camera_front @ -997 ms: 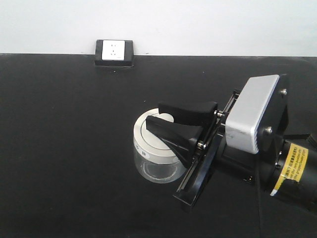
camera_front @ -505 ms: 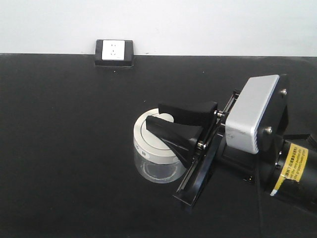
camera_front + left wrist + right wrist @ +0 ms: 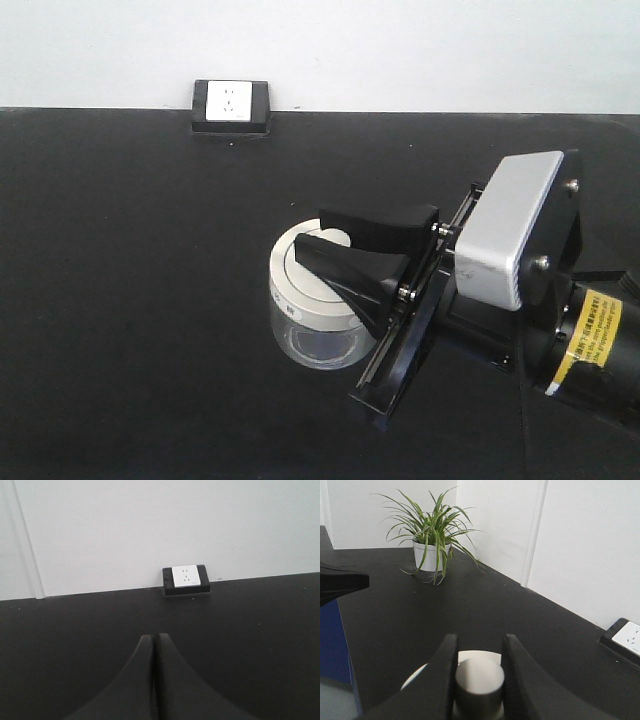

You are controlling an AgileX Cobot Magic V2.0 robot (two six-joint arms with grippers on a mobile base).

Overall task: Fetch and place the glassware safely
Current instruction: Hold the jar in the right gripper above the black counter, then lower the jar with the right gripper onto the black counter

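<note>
The glassware, a squat clear glass jar (image 3: 315, 347) with a cream-white lid (image 3: 295, 285), is seen against the black table (image 3: 120, 300) near the centre. My right gripper (image 3: 311, 230) reaches in from the right and is shut on the lid's central knob (image 3: 480, 677), one black finger on each side. The right wrist view shows that gripper (image 3: 480, 639) pinching the knob above the lid (image 3: 472, 656). Whether the jar's base touches the table I cannot tell. My left gripper (image 3: 155, 636) is shut on nothing, its fingers pressed together above bare table.
A black-and-white wall socket (image 3: 231, 105) sits at the table's back edge against the white wall, as does the socket (image 3: 186, 579) in the left wrist view. A potted plant (image 3: 431, 535) stands at the far end. A black shape (image 3: 340, 582) juts in at the left.
</note>
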